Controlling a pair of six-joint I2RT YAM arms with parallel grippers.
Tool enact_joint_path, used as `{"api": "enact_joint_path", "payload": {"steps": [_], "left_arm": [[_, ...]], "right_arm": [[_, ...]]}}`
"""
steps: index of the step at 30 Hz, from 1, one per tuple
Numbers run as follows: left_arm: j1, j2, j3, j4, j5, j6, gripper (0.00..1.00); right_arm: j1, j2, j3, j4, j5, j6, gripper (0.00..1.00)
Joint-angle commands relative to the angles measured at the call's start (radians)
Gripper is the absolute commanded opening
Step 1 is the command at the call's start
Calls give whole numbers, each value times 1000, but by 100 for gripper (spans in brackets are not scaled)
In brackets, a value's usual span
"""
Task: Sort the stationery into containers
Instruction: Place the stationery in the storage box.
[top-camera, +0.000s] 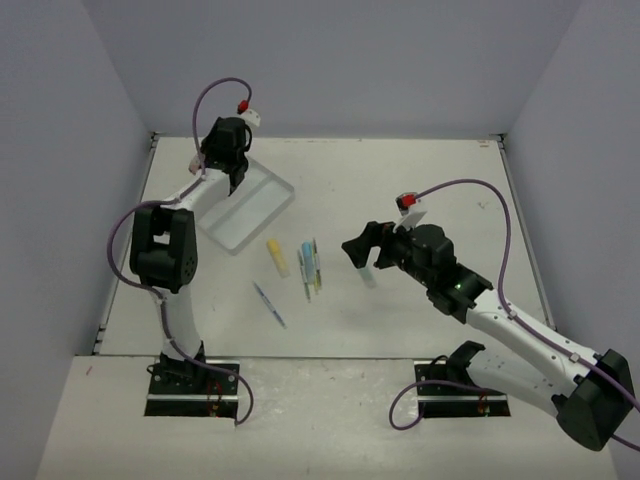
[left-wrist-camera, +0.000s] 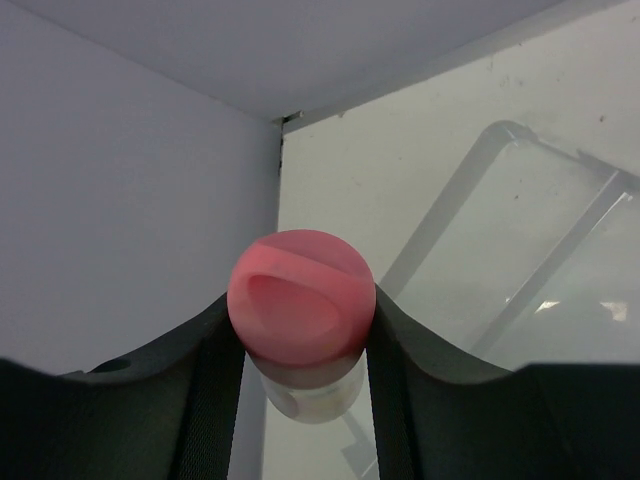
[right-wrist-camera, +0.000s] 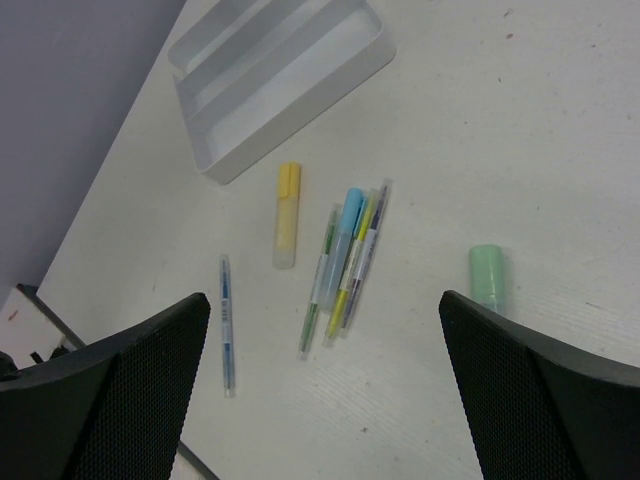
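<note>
My left gripper (top-camera: 232, 172) is shut on the stubby pink-capped tube (left-wrist-camera: 300, 305) and holds it over the clear two-compartment tray (top-camera: 262, 205), which also shows in the left wrist view (left-wrist-camera: 560, 250) and the right wrist view (right-wrist-camera: 300, 95). My right gripper (top-camera: 360, 247) is open and empty above the table. Below it lie a yellow highlighter (right-wrist-camera: 287, 228), a blue-capped marker (right-wrist-camera: 338, 245), thin pens (right-wrist-camera: 358, 262) bunched beside it, a separate blue pen (right-wrist-camera: 227, 322) and a pale green highlighter (right-wrist-camera: 489, 277).
Grey walls close the table on the left, back and right. The table's left edge (top-camera: 125, 260) runs close to the tray. The arm bases stand at the near edge.
</note>
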Motion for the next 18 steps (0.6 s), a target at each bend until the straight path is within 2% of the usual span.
{"api": "enact_joint_path", "payload": {"steps": [1, 6, 8, 12, 14, 16, 18], "left_arm": [[19, 99, 56, 115, 55, 44, 1], [19, 215, 118, 78, 57, -11, 8], [20, 236, 119, 83, 45, -9, 15], [19, 236, 134, 43, 60, -57, 55], [19, 226, 151, 1, 69, -103, 80], [19, 210, 173, -54, 84, -159, 99], [17, 173, 176, -110, 128, -206, 100]], "right_arm": [[2, -3, 44, -13, -26, 2, 99], [2, 45, 65, -22, -29, -13, 99], [2, 68, 78, -44, -24, -29, 99], [-4, 130, 136, -112, 23, -53, 99], [-25, 193, 186, -187, 34, -73, 98], [-56, 283, 238, -285, 14, -95, 97], [-108, 360, 308, -358, -21, -117, 92]]}}
